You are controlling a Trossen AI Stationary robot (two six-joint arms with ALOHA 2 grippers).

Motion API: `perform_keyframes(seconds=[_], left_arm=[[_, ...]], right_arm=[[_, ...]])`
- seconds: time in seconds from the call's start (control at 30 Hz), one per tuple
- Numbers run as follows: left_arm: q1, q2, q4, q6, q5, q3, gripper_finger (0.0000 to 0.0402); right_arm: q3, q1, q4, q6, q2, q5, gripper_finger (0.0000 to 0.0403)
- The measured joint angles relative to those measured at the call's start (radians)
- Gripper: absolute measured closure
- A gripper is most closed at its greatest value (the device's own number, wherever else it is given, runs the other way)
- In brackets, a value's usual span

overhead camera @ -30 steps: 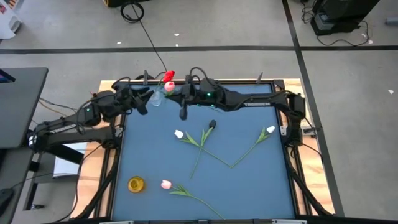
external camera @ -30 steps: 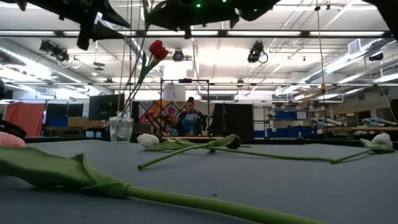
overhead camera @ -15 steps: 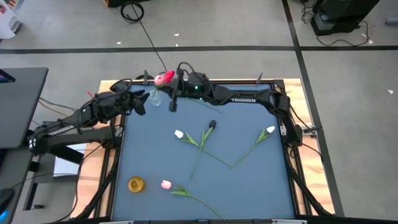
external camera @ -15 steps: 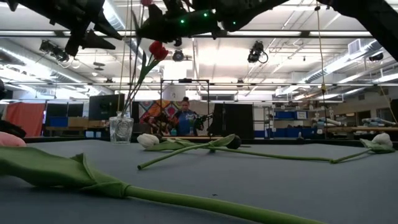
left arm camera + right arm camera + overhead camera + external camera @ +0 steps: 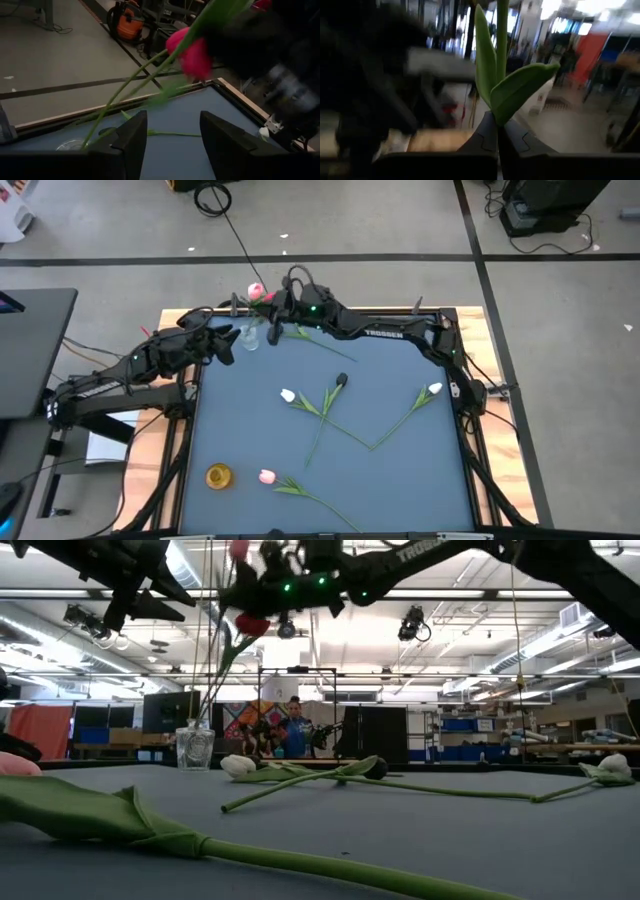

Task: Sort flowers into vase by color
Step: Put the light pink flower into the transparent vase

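A clear glass vase [image 5: 248, 338] stands at the table's far left, with a red tulip [image 5: 252, 625] leaning out of it by its stem. Just beside it my right gripper [image 5: 273, 320] is shut on a pink tulip, whose head [image 5: 256, 290] is up over the far edge. My left gripper [image 5: 226, 340] hangs open left of the vase, holding nothing. On the mat lie two white tulips [image 5: 288, 395] [image 5: 435, 389], a dark one [image 5: 342, 380] and a pink one [image 5: 267, 476]. My right gripper pinches the pink tulip's green stem where its leaves branch off [image 5: 496, 112], between its two fingers. The fingers reach in level from the table's right side and lie across the stem. The flower is lifted clear and tilted, its lower stem [image 5: 322, 343] running down toward the left.
A small yellow vase [image 5: 219, 476] stands near the front left corner. The stems of the lying tulips cross in the middle of the mat [image 5: 400, 460]. A person [image 5: 295, 728] shows in the room beyond the far edge.
My right gripper has swung along the far edge toward the table's left, carrying the pink tulip to the glass vase. Its head has gone farther and higher, past the red tulip. The flowers on the mat have not moved.
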Motion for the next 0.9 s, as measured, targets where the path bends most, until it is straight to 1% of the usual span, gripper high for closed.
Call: perform_keyframes(seconds=[0.07, 0.2, 0.4, 0.9], left_arm=[[-0.001, 0.0, -0.001, -0.009, 0.0, 0.0, 0.0214], [-0.001, 0.0, -0.006, -0.024, 0.0, 0.0, 0.0214], [-0.001, 0.0, -0.009, -0.029, 0.0, 0.0, 0.0214], [-0.001, 0.0, -0.024, -0.024, 0.0, 0.0, 0.0214]], right_arm=[[0.036, 0.001, -0.041, 0.0, 0.028, -0.016, 0.04], [0.091, 0.003, -0.101, 0.0, 0.043, -0.017, 0.04], [0.091, 0.003, -0.108, -0.024, 0.042, -0.017, 0.04], [0.091, 0.001, -0.104, -0.024, 0.038, -0.027, 0.0392]])
